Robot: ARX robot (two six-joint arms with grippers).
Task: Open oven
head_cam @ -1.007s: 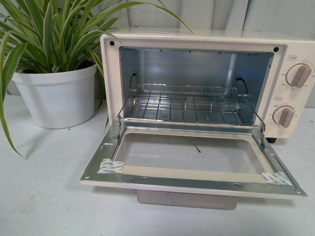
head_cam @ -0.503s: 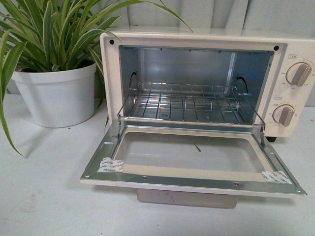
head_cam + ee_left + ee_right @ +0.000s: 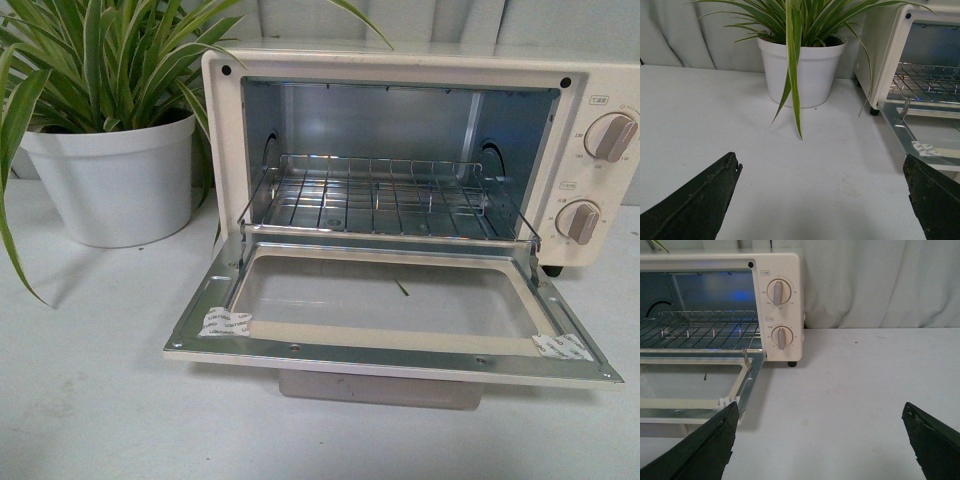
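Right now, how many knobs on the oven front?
2. Upper beige round knob and lower beige round knob, stacked on the cream-white boxy oven's right panel, beside the open door.

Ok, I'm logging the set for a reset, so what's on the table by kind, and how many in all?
Toaster oven, door dropped open: 1
Potted plant in a white pot: 1
Total: 2
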